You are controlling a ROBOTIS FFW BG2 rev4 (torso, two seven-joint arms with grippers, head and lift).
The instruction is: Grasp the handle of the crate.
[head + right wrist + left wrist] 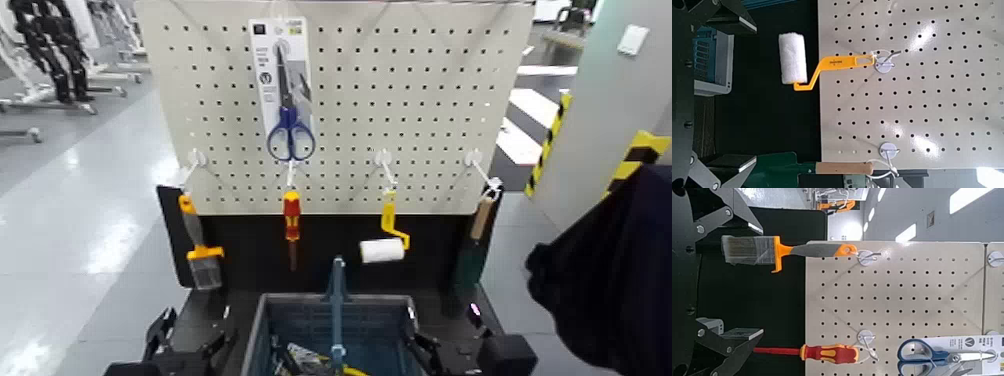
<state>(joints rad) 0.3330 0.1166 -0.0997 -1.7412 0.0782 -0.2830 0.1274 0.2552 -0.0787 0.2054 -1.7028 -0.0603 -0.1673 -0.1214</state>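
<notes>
The blue-grey lattice crate [258, 330] stands at the bottom centre of the head view, below the pegboard. Its slim blue-teal handle [337, 300] is raised upright over the middle of the crate. My left gripper [187, 343] sits low beside the crate's left wall, and my right gripper [462, 345] sits low beside its right wall. Neither touches the handle. In the left wrist view the left gripper [750, 278] is open and empty. In the right wrist view the right gripper [749, 94] is open and empty, with a corner of the crate [709, 59] beside it.
A white pegboard [420, 90] stands behind the crate, carrying blue scissors [290, 135], a paint brush [198, 250], a red-and-yellow screwdriver [291, 225], a white paint roller [383, 248] and a trowel [472, 250]. A dark cloth-like shape [610, 270] is at the right. Loose items lie in the crate.
</notes>
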